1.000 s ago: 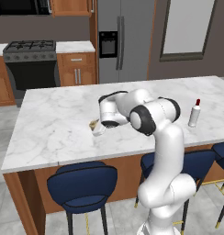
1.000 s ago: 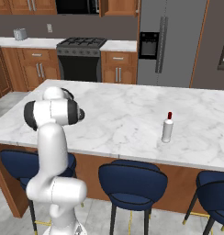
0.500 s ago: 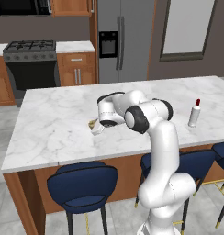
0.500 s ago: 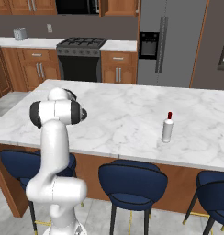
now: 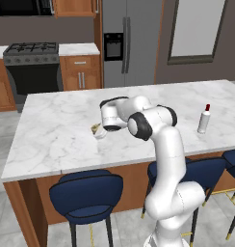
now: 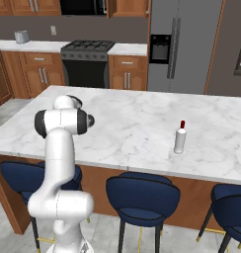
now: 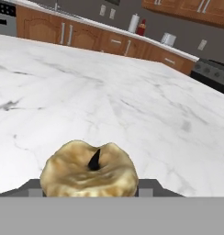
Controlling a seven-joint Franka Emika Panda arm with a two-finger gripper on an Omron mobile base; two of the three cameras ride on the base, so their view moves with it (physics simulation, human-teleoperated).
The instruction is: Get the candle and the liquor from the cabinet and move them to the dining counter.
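Note:
The candle (image 7: 88, 172), a short tan-gold cylinder with a dark wick, sits between my gripper's (image 7: 91, 189) two dark fingers, which are shut on its sides. In the left base view the gripper (image 5: 101, 131) holds the candle (image 5: 96, 129) low over the left half of the dining counter (image 5: 57, 135); whether it touches the marble I cannot tell. The liquor (image 5: 203, 118), a slim white bottle with a red cap, stands upright on the counter's right part, far from the gripper. It also appears as the liquor (image 6: 180, 139) on the dining counter (image 6: 132, 118). Wooden wall cabinets (image 6: 125, 6) hang at the back.
Navy stools (image 5: 85, 195) (image 6: 142, 195) line the counter's near side. A black stove (image 5: 32, 67) and a steel fridge (image 5: 126, 43) stand against the back wall. Wide bare marble (image 7: 132, 92) stretches ahead of the hand.
The arm's elbow has shifted slightly. The gripper and the candle stay at nearly the same spot over the counter. The liquor has not moved.

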